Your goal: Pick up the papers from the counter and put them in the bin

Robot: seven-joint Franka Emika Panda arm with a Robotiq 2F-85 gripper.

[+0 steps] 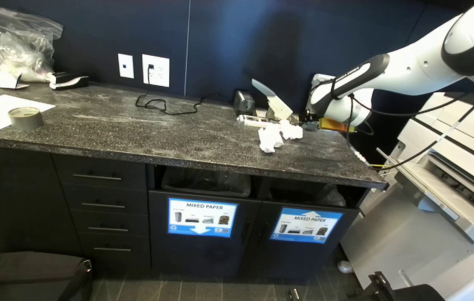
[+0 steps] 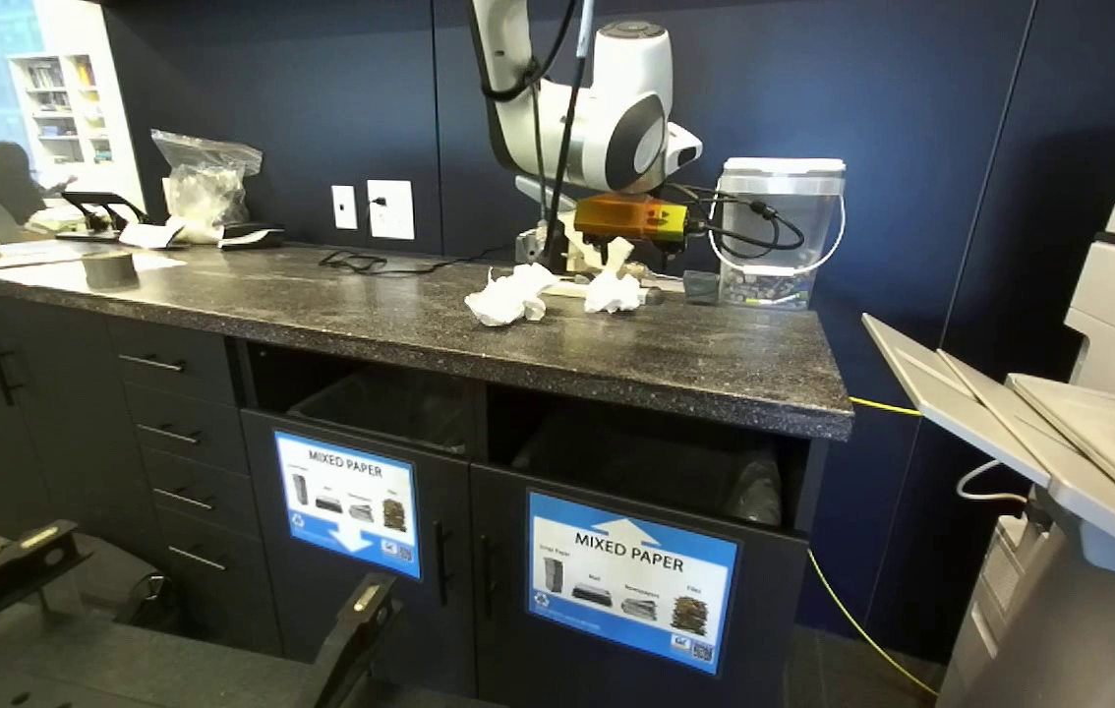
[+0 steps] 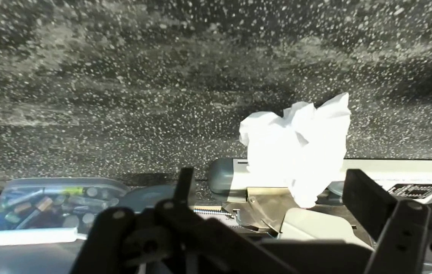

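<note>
The nearer crumpled paper [image 3: 296,144] lies at the front of what we take to be a stapler [image 1: 278,106], near its dark rounded tip; in the wrist view it overlaps the stapler's pale base, and we cannot tell whether it leans there or merely stands before it. We expect it to weigh almost nothing, to squash under a light squeeze and to spring back a little. We would pinch across its thick middle, on the half clear of the stapler, gathering several folds at once, and leave its thin peaks alone, since those could tear or slide out. A second crumpled paper [image 2: 510,298] lies in front of the stapler, farther from that tip, and should handle the same way. Our hand [image 3: 270,179] hangs over the stapler, jaws spread wide and holding nothing; closing from here, we judge, could catch the stapler's metal, so we want it farther forward first. The speckled surface [image 1: 157,133] runs out to either side of the stapler, and the bins [image 2: 631,683] marked for mixed paper sit below and in front of it; we cannot tell which one is meant.
</note>
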